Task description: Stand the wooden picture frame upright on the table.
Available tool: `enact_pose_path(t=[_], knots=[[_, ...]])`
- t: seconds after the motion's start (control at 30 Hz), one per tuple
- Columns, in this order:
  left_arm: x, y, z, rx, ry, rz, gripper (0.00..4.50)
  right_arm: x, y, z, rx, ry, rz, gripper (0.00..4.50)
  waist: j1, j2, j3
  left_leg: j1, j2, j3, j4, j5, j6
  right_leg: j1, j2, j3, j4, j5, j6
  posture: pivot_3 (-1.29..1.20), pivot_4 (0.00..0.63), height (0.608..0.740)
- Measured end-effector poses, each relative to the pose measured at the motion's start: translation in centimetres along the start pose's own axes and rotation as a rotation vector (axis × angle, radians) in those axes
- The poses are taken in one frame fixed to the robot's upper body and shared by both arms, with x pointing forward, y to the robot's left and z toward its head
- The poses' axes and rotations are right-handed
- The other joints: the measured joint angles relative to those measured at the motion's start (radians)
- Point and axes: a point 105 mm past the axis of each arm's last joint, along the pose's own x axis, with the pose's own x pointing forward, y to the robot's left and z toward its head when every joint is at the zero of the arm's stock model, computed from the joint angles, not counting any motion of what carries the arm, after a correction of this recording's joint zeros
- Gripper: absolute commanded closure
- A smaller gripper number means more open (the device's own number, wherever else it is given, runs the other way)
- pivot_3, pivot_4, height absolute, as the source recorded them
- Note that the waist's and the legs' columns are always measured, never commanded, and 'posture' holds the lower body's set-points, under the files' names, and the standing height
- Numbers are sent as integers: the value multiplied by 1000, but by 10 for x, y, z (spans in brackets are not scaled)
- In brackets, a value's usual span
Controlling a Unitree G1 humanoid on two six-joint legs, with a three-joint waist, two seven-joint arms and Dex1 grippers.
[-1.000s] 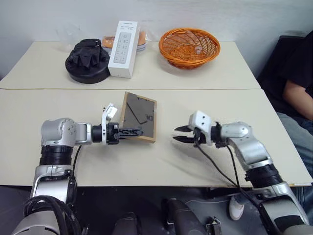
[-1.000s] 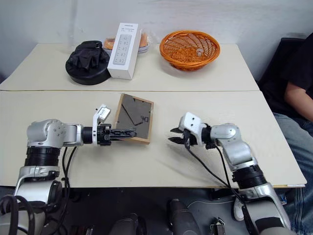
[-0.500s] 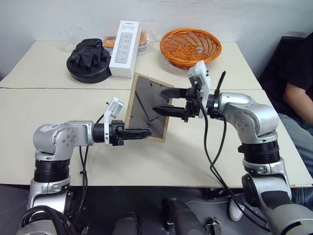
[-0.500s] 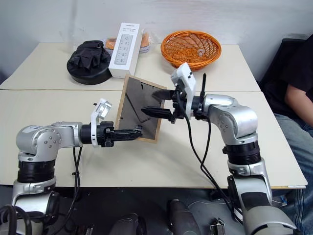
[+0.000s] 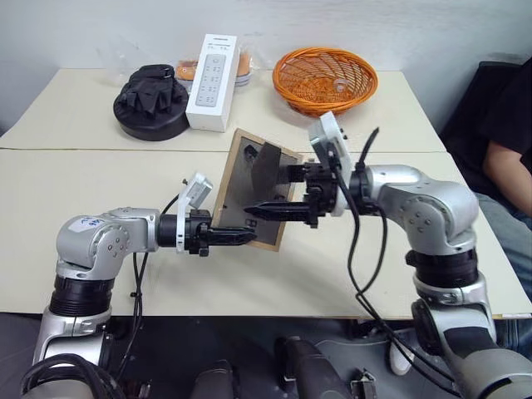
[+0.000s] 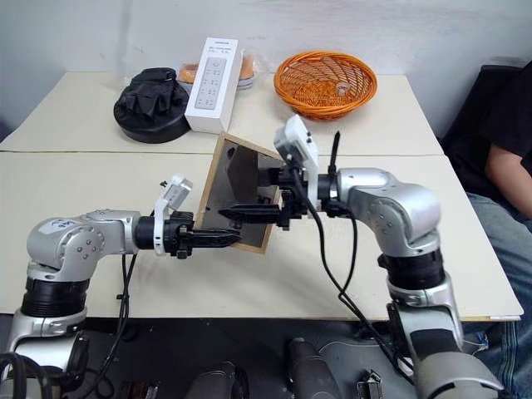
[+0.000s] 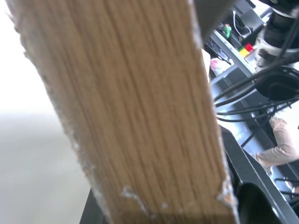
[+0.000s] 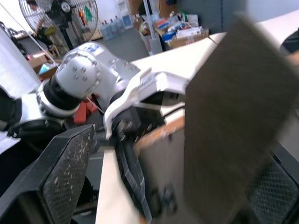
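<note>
At the centre of the cream tabletop (image 5: 349, 274), the wooden picture frame (image 5: 249, 195) is held up off the surface, tilted, with its dark grey back panel facing the camera and its light wood border showing along the near and right edges. Its fold-out stand flap (image 5: 266, 166) is swung partly out from the back panel, near the top right.

From nine o'clock, the left gripper (image 5: 241, 237) reaches in level and is clamped on the lower edge of the frame. From the left wrist camera, that wood grain edge sits directly in front of the lens.

From three o'clock, the right gripper (image 5: 278, 193) reaches in level toward the back panel with its two black fingers spread wide apart, one above the other. The upper finger lies by the stand flap and the lower finger (image 5: 270, 209) crosses in front of the back panel. Whether either finger touches the frame is not clear. From the right wrist camera the grey flap stands between the spread fingers.

On a second tabletop (image 5: 391, 125) farther back, at about eleven o'clock from the frame, are a black rounded object (image 5: 150, 104) and a tall white box (image 5: 210, 83) just beside it. An orange wicker basket (image 5: 322, 79) sits at one o'clock. A seated person's arm (image 5: 507, 166) is at the far right edge.
</note>
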Motion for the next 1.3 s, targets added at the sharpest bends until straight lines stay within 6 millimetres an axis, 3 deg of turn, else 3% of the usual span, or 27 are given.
enact_pose_path(t=[0.13, 0.23, 0.3, 0.37, 0.5, 0.63, 0.73, 0.87, 1.03, 1.2, 1.3], knots=[[-3, 2, 1, -2, 0, 11, 3103, -30, -5, -10, 7, 49, -79, 0, 2, 0, 0, 0, 0, 0, 0, 0, 1, 0, 0, 0, -1, 0, 0, 0, 150, 740], [-2, 3, 2, -6, -4, 3, 3103, -51, -17, -17, -120, 113, -204, 0, 1, -1, 0, 0, 0, 0, 0, 0, 1, 0, 1, 0, -1, 0, 0, 0, 150, 740], [-3, 3, 4, -5, -6, 0, 3103, -67, -35, -23, -424, 202, -344, 0, 0, -1, 1, 0, 0, 0, -1, 0, 1, 0, 2, 1, -2, 0, 1, 0, 150, 740], [-2, 1, 6, -2, -9, -14, 3103, -71, -47, -31, -730, 285, -399, 0, -4, -2, 1, 0, -1, 2, -1, 0, 1, 0, 3, 2, -3, 1, 2, 0, 150, 740], [1, -5, 15, 3, -29, -55, 3103, -54, -43, -48, -1396, 339, -259, 0, -7, -2, 2, 0, 0, 3, -1, 0, 0, -1, 3, 4, -1, 1, 2, 0, 150, 740], [0, -7, 18, -25, -35, -78, 3103, -38, -48, -39, -1753, 247, -197, 0, -20, -3, 2, 2, 0, 5, 0, 1, -1, -1, 3, 5, 1, 0, 1, 0, 150, 740], [1, -10, 17, -42, -31, -99, 3103, -28, -51, -29, -1853, 153, -230, 0, -27, -3, 2, 2, 0, 4, -1, 1, -3, -1, 3, 5, 2, -1, 0, 0, 150, 740], [-1, -13, 16, -61, -23, -116, 3103, -14, -59, -35, -1892, 96, -260, 0, -33, -3, 2, 4, 0, 5, -1, 2, -3, -1, 3, 6, 3, -1, 0, 0, 150, 740], [-1, -17, 14, -93, -9, -144, 3103, 7, -74, -24, -1941, 36, -351, 1264, -35, -3, 2, 5, 0, 6, -1, 2, -4, -1, 4, 6, 4, -1, -1, 0, 150, 740], [-4, -21, 17, -102, -30, -172, 3103, 12, -78, -8, -1985, -64, -435, 2585, -34, -3, 2, 5, 0, 5, -2, 2, -4, -1, 3, 5, 3, -1, -1, 0, 150, 740], [-7, -20, 19, -106, -38, -161, 2120, 14, -77, -5, -2005, -93, -436, 2943, -34, -3, 2, 5, 0, 5, -2, 2, -4, 0, 3, 5, 3, -1, -1, 0, 150, 740]])
